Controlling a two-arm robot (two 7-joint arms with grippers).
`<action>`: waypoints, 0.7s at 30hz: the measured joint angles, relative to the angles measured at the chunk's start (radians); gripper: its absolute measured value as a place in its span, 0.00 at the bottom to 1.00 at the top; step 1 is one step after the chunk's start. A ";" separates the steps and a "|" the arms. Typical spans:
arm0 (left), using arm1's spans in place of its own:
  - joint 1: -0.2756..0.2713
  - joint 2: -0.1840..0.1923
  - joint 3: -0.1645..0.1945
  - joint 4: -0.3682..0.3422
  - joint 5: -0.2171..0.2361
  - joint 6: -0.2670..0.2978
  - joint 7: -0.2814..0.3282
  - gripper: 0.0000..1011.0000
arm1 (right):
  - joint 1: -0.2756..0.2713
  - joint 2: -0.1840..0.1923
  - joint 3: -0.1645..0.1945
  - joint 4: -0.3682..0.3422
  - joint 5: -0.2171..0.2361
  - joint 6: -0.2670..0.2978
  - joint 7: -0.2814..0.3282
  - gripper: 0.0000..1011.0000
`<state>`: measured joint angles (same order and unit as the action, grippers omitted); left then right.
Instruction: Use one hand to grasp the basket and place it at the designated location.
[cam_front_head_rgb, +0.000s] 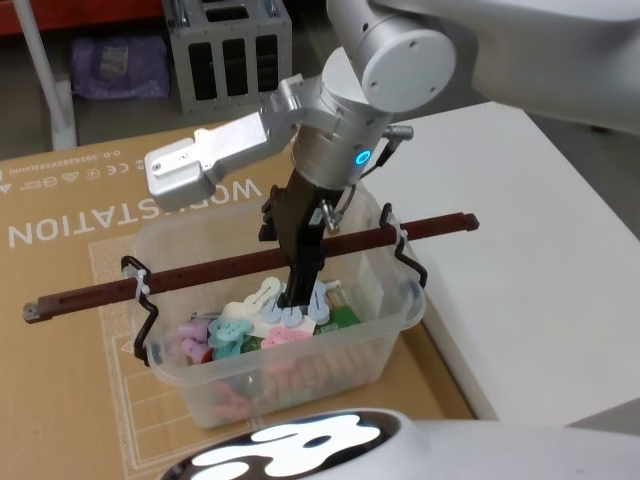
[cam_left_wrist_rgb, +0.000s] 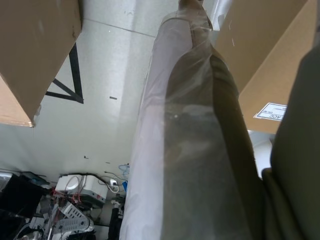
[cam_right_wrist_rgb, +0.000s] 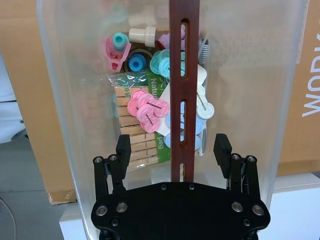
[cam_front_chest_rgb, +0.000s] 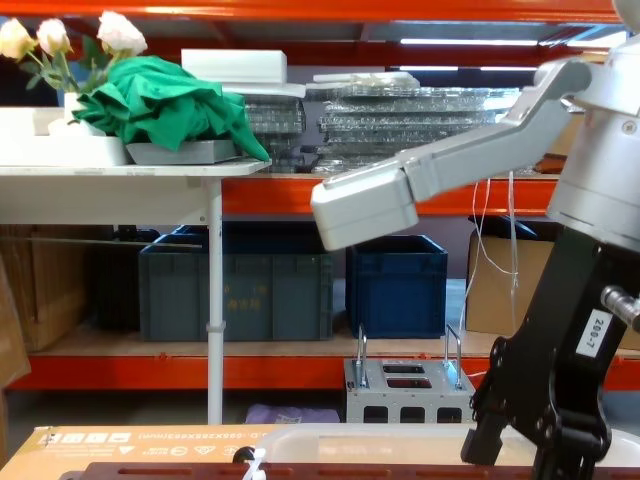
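Milky plastic basket (cam_front_head_rgb: 330, 385) sits on the cardboard sheet (cam_front_head_rgb: 70, 370). Our right claw (cam_right_wrist_rgb: 173, 146) hangs released, astride the brown slotted bar (cam_right_wrist_rgb: 181, 75) (the basket's handle). We should centre on that bar, sink until the pads (cam_right_wrist_rgb: 123, 146) flank it, clench squarely, then lift level.

Basket (cam_front_head_rgb: 385, 340): translucent smooth plastic. Handle bar (cam_front_head_rgb: 200, 272): matt brown. Cardboard (cam_front_head_rgb: 60, 270): matt. Clothes pegs (cam_right_wrist_rgb: 131, 140): bare wood.
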<state>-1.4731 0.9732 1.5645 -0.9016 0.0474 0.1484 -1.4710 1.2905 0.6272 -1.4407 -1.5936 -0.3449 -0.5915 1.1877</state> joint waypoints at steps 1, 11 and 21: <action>0.000 0.000 0.000 0.000 0.000 0.000 0.000 0.00 | 0.001 0.001 0.002 0.002 0.001 0.000 -0.001 0.99; 0.000 0.000 0.000 0.000 0.000 0.000 0.000 0.00 | 0.012 0.015 0.030 0.016 0.024 0.001 -0.008 0.99; 0.000 0.000 0.000 0.000 0.000 0.000 0.000 0.00 | 0.018 0.041 0.063 0.008 0.060 -0.002 -0.010 0.99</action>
<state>-1.4732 0.9732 1.5645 -0.9011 0.0475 0.1484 -1.4710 1.3081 0.6687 -1.3775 -1.5855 -0.2853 -0.5934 1.1777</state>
